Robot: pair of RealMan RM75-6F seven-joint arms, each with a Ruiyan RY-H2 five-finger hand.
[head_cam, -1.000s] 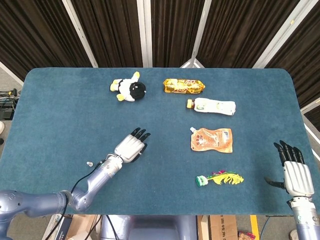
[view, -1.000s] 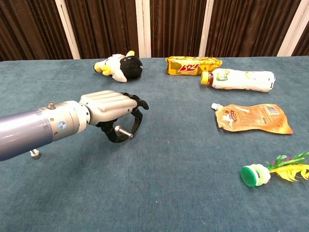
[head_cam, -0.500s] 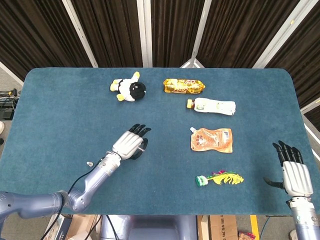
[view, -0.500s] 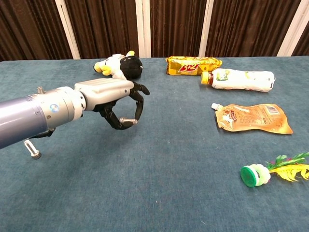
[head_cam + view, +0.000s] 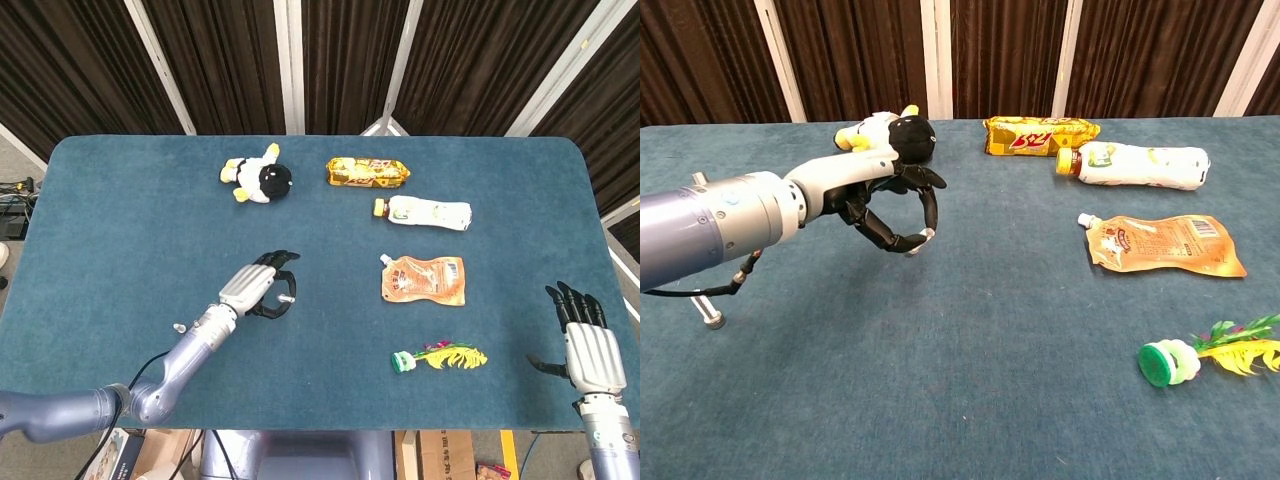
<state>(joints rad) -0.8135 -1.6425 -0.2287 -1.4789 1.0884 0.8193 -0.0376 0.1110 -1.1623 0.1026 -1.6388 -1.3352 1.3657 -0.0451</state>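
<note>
Hovering above the table (image 5: 120, 230), left hand (image 5: 258, 288), fingers curled

No legible text on any package (red print on yellow wrapper (image 5: 1041, 134) blurred)

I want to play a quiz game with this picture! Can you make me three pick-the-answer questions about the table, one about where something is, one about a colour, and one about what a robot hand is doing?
1. Where does the plush toy lie?
A. By the far edge of the table
B. Beside the feathered toy
C. On top of the pouch

2. What colour is the cap of the white bottle?
A. Blue
B. Yellow
C. Black

3. What is the left robot hand doing?
A. Holding the snack pack
B. Pressing on the pouch
C. Holding a small metal piece, fingers curved

Answers:
1. A: it lies near the far edge, left of the yellow snack pack.
2. B: the small cap at its left end shows yellow.
3. C: a small metal piece sits between its fingers in both views.
</note>
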